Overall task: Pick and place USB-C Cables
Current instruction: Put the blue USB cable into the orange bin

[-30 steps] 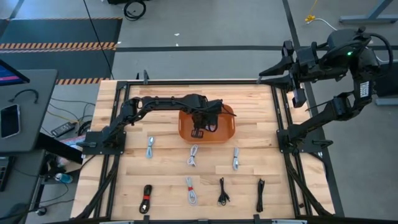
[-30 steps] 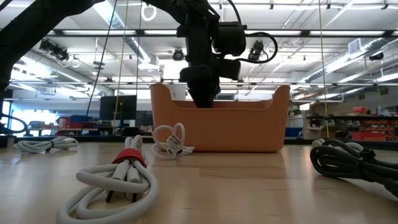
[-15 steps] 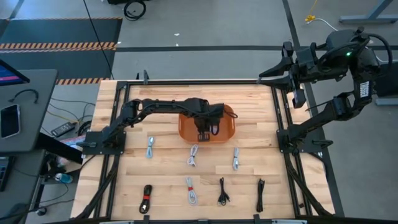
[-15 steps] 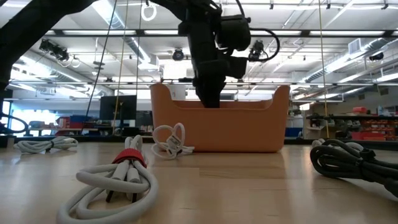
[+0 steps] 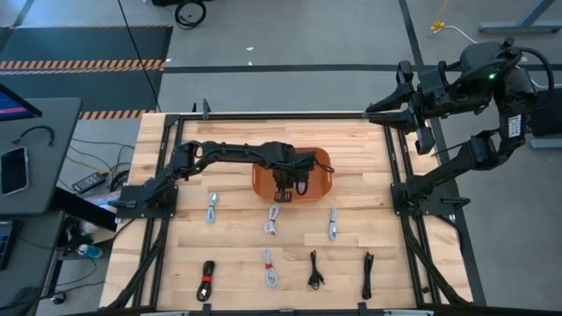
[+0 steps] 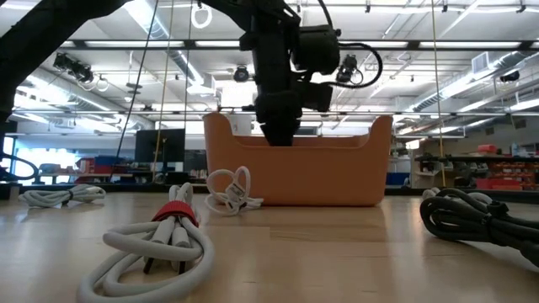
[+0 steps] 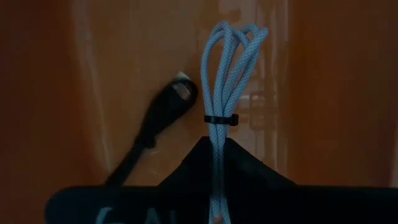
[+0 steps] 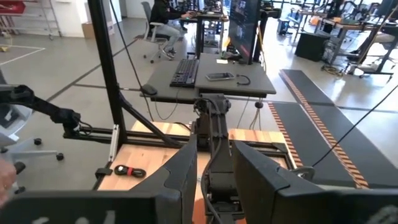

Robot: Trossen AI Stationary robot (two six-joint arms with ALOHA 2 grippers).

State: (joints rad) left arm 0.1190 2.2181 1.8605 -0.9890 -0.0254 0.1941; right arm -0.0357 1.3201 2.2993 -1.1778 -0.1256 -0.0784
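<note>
You are in the placing step: your left gripper [image 7: 217,186], closed on a light grey cable [image 7: 227,74], hangs over the orange bin [image 5: 321,186] near the counter's far edge. Next, release it. Your right gripper [image 8: 214,186] waits half open, off the counter's far right corner.

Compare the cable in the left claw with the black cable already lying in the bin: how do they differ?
The held cable is pale and braided; the black cable is dark and smooth. The held cable hangs from the shut left claw above the bin; the black cable rests on the bin floor, untouched. The held cable shows a small tie round its coil; a small dark tie shows on the black cable too. Both are within the bin's outline.
</note>
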